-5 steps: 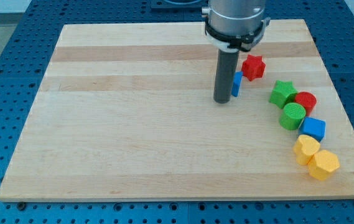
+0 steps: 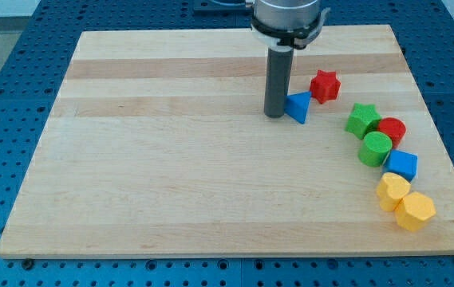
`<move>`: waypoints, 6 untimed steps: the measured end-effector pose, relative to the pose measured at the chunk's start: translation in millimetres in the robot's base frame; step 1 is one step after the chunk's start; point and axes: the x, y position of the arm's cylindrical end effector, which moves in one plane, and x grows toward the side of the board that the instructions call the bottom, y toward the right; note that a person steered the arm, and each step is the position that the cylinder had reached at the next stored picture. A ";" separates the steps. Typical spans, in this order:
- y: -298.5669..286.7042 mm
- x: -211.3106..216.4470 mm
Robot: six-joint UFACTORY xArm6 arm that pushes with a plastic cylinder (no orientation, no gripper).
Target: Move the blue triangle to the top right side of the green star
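The blue triangle (image 2: 298, 106) lies on the wooden board (image 2: 171, 159), left of and slightly below the red star (image 2: 324, 85). The green star (image 2: 362, 119) sits further to the view's right and lower. My tip (image 2: 274, 115) stands on the board just left of the blue triangle, touching or nearly touching its left side.
Below the green star a chain of blocks curves down the view's right edge: a red cylinder (image 2: 391, 130), a green cylinder (image 2: 376, 148), a blue cube (image 2: 402, 165), a yellow heart (image 2: 392, 191) and a yellow hexagon (image 2: 414, 210).
My tip has moved a little to the view's left and up. The blue triangle, half hidden behind the rod before, now shows fully at the tip's right.
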 end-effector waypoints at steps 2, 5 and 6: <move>51.5 -12.4; 73.7 -10.8; 59.4 -10.8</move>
